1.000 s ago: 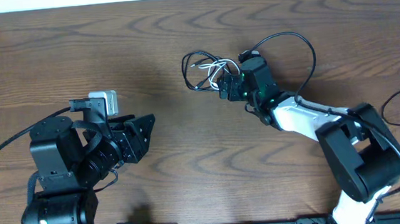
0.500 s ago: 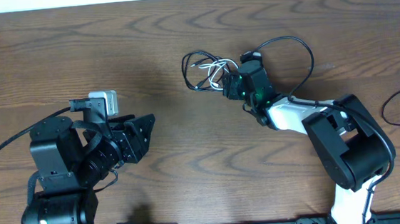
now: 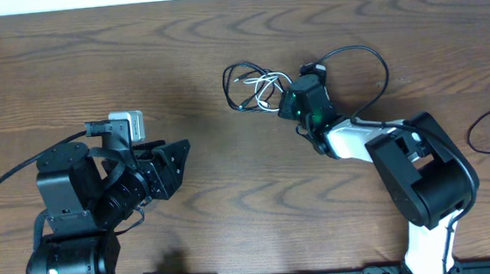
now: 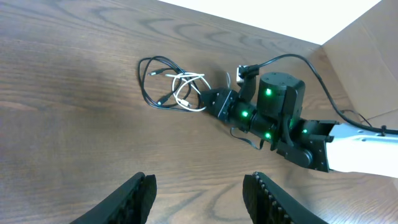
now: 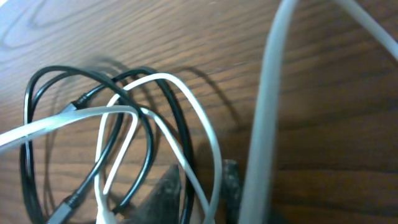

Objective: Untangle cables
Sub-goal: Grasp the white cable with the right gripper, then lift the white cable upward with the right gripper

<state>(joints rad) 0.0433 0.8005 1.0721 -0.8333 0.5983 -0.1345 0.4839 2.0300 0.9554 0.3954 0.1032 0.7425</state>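
The black cable [image 5: 26, 143] and the white cable [image 5: 62, 123] lay tangled in one small heap on the table [image 3: 64, 64], beyond its middle. The right gripper [image 3: 281, 108] sat at the heap's right edge, a white loop between its fingers; whether it was clamped could not be told. The left gripper [image 4: 202, 196] hung well apart from the heap, jaws spread

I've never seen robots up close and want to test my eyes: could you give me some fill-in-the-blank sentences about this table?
The tangled cables are one black and one ___.
The end effector nearest them belongs to the ___ arm.
The left end effector is ___, holding nothing.
Missing words: white; right; open.
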